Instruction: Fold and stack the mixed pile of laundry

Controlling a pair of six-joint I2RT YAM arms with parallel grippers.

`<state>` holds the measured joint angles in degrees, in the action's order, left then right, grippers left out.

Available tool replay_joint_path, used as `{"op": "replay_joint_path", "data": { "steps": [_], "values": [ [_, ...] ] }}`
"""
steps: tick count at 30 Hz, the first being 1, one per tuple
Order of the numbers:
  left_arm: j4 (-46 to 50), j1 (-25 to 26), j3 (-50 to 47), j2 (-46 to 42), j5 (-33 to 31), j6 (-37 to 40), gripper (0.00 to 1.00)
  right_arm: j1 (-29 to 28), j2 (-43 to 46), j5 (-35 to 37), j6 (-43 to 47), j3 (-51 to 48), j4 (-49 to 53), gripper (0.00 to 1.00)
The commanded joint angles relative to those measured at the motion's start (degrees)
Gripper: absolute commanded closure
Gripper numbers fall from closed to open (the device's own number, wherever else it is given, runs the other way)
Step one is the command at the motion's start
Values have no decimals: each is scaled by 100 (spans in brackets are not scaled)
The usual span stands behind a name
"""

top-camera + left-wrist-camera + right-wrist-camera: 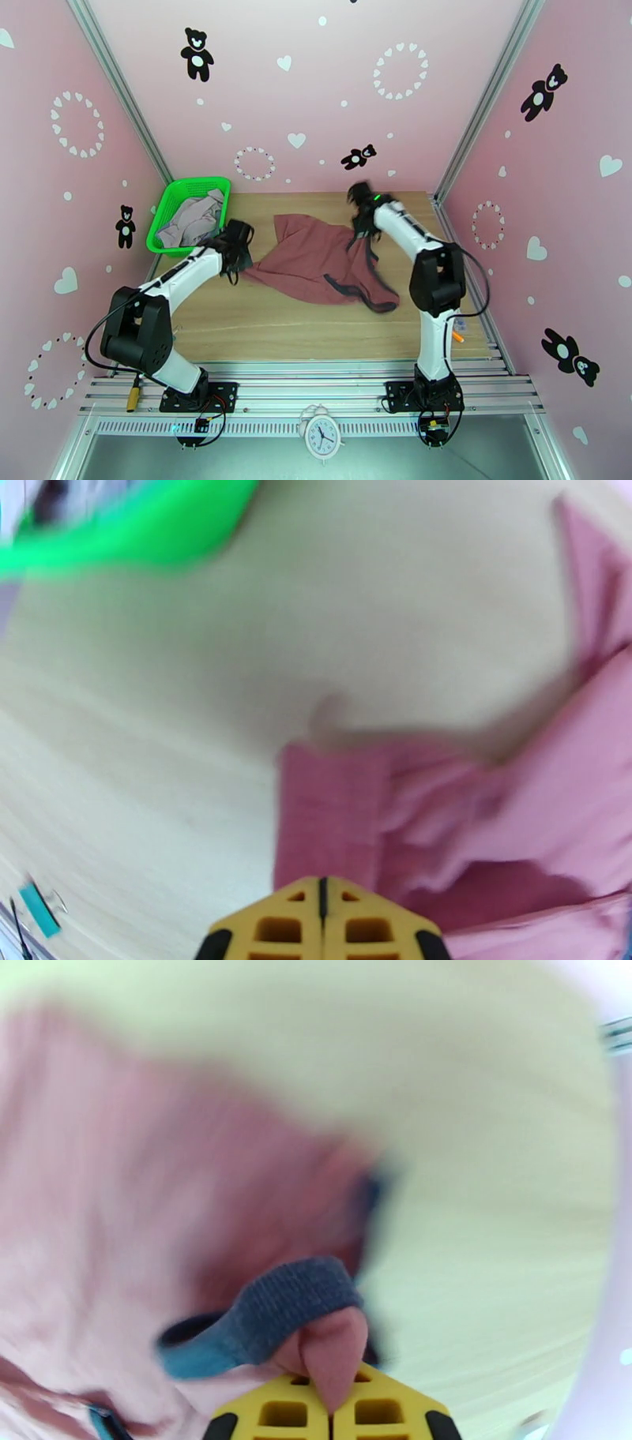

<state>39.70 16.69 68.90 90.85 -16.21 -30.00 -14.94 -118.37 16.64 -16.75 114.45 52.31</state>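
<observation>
While the tank top [316, 260] is clamped at opposite ends by left pincer [320, 886] and right pincer [332, 1414], its long axis is stretched between them, right of the basket [197, 182].

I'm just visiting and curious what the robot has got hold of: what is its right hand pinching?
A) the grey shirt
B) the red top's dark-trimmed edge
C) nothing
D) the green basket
B: in the right wrist view, the right hand is shut on a fold of the red top, with the dark trim looped just above the fingertips.
</observation>
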Motion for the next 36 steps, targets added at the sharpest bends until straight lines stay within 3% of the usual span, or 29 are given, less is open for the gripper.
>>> {"op": "replay_joint_path", "data": {
  "steps": [1,4,7,8,10,12,13,20,24,27,31,36],
  "values": [
    [213,23,664,172,-305,248,100,793,-341,30,-126,1373,735,100],
    [78,36,881,300,-203,284,100,1296,-759,-218,-375,2377,1081,100],
    [-157,115,712,307,-67,297,100,1623,-718,-263,-644,2324,1240,96],
    [-237,172,594,311,-73,302,100,1673,-633,-240,-705,2093,1208,84],
    [-468,300,256,335,-109,295,100,1757,-374,-260,-759,1223,889,48],
    [-686,436,-61,416,-111,250,100,1798,-199,-390,-800,443,541,31],
    [-775,518,-221,477,-142,219,100,1804,-126,-474,-813,89,430,27],
    [-1093,1165,-877,909,-598,-89,100,1477,849,-1124,-692,-2005,-535,23],
    [-1019,1240,-879,958,-758,-210,100,712,1279,-1267,-402,-2674,-616,23],
    [-880,1240,-731,836,-852,-193,100,155,1401,-1765,-452,-3059,-821,24],
    [-624,1240,-439,661,-976,-95,100,-435,1132,-2603,-859,-3159,-1223,22],
    [-486,1240,-316,481,-1047,-42,100,-799,234,-2824,-1439,-2544,-1484,20]
  ]
}}
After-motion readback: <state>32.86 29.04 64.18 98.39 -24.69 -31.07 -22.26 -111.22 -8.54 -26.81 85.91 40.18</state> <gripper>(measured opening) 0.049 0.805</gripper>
